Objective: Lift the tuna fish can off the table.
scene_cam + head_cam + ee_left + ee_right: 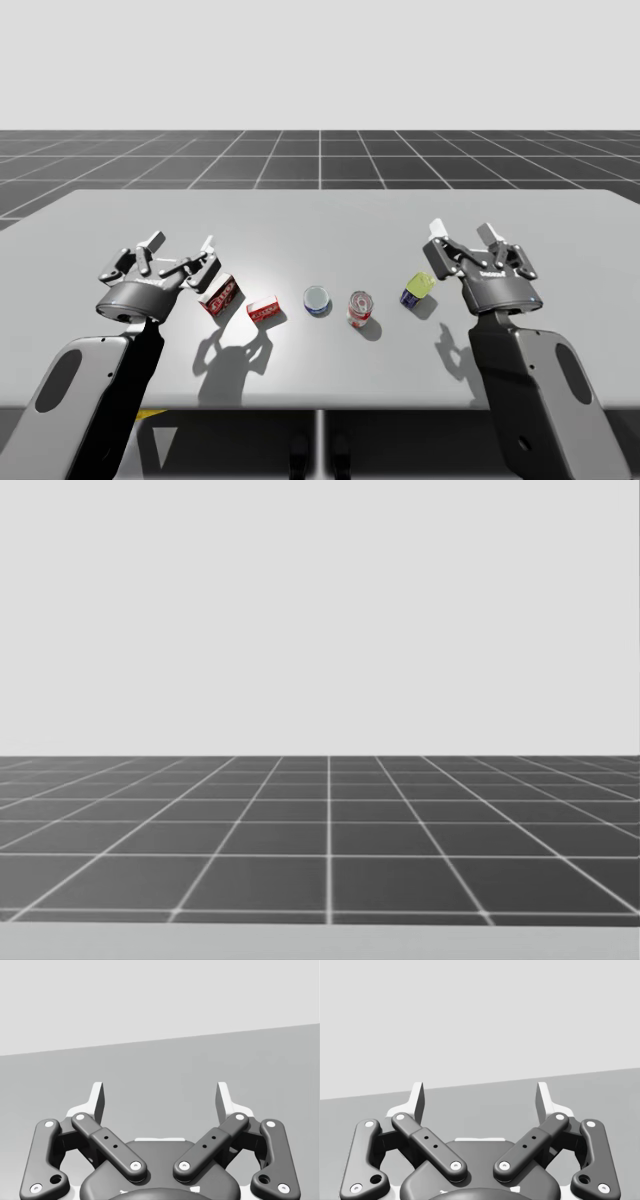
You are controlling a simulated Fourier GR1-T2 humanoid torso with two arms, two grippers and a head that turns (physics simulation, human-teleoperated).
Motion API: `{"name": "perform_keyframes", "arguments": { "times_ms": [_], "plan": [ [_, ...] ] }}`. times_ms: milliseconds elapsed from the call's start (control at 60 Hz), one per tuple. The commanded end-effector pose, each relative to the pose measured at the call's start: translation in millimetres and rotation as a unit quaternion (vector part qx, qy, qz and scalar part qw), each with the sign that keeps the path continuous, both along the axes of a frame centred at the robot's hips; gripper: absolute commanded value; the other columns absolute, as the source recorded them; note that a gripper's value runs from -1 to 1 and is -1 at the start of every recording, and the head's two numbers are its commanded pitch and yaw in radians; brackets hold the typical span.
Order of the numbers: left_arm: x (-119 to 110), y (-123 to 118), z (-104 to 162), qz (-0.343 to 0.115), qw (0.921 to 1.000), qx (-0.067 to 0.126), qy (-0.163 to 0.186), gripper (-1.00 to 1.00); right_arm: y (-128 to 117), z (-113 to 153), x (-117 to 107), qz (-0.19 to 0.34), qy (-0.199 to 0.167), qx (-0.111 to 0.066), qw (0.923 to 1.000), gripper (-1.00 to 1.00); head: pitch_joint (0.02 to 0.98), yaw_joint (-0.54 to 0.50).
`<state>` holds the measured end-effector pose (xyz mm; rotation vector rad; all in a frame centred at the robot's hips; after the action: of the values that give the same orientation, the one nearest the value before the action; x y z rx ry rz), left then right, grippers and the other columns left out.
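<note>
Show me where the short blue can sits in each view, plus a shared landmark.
High view: short blue can, between the small red box and the red can.
Head view: looks out over the floor grid.
Left wrist view: table top ahead of the open left gripper.
Right wrist view: table top ahead of the open right gripper.
Shared landmark: the table top.

Bright even light, pale glare on the table [560, 235], hard dark shadows falling toward its near edge
</note>
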<state>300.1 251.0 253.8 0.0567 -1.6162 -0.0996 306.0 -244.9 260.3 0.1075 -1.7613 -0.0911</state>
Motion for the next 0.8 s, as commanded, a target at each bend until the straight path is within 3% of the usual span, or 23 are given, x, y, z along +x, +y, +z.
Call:
{"name": "perform_keyframes", "arguments": {
  "times_ms": [17, 33, 100, 150, 200, 250, 433, 800],
  "plan": [
    [0.1, -0.1, 0.3, 0.000, 1.0000, 0.000, 0.000, -1.00, 1.3, -1.7, -1.6, -0.011, -0.005, -0.010, 0.9999, -1.00, 0.067, 0.02],
    [0.1, -0.2, 0.3, 0.000, 1.0000, 0.000, 0.000, -1.00, 1.5, -2.4, -2.1, -0.003, -0.004, -0.015, 0.9999, -1.00, 0.068, 0.02],
    [0.2, 0.0, 0.3, 0.001, 1.0000, 0.000, 0.000, -1.00, 2.3, -3.4, 0.9, -0.001, 0.002, -0.001, 1.0000, -1.00, 0.080, 0.02],
    [0.2, 0.1, 0.4, 0.002, 1.0000, 0.000, 0.000, -1.00, 0.8, -3.5, 1.2, 0.019, 0.022, -0.015, 0.9995, -1.00, 0.101, 0.02],
    [0.3, 0.2, 0.4, 0.002, 1.0000, 0.000, 0.000, -1.00, 0.7, -4.0, 1.5, 0.019, 0.028, -0.010, 0.9994, -1.00, 0.121, 0.01],
    [0.3, 0.3, 0.6, 0.003, 1.0000, 0.000, 0.001, -1.00, 0.7, -3.9, 2.3, 0.014, 0.023, -0.017, 0.9995, -1.00, 0.172, 0.01],
    [0.3, 0.0, 0.3, 0.003, 1.0000, 0.002, 0.001, -1.00, 0.7, -3.9, 3.5, 0.002, 0.022, -0.016, 0.9996, -1.00, 0.373, 0.01],
    [1.3, -0.9, -1.2, -0.001, 0.9999, 0.008, 0.006, -1.00, 0.5, -6.3, 5.3, -0.008, 0.026, -0.026, 0.9993, -1.00, 0.672, 0.02]
  ]
}}
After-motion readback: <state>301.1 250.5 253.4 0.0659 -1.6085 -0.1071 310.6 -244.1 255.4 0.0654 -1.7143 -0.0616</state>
